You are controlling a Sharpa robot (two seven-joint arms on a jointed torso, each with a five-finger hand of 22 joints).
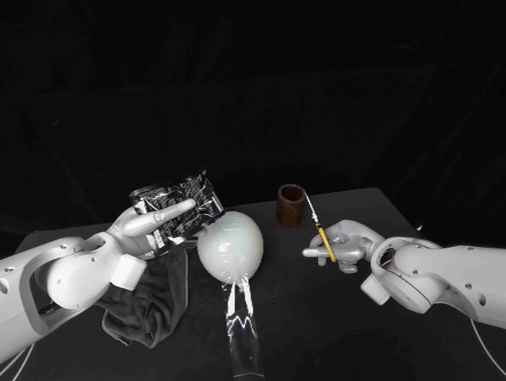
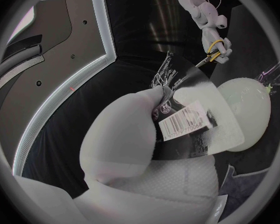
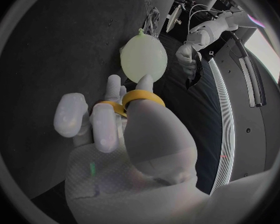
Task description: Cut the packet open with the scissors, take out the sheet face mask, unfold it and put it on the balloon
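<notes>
Holding packet raised beside balloon, left robot hand; right robot hand gripping scissors, well apart.

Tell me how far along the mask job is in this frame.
Early stage. Done: the left hand holds the packet raised, and the right hand grips the scissors. In hand: the cut itself, it seems; the scissors are apart from the packet, which looks uncut. Left: cutting, pulling out the mask, unfolding it and laying it on the balloon, which is bare.
</notes>
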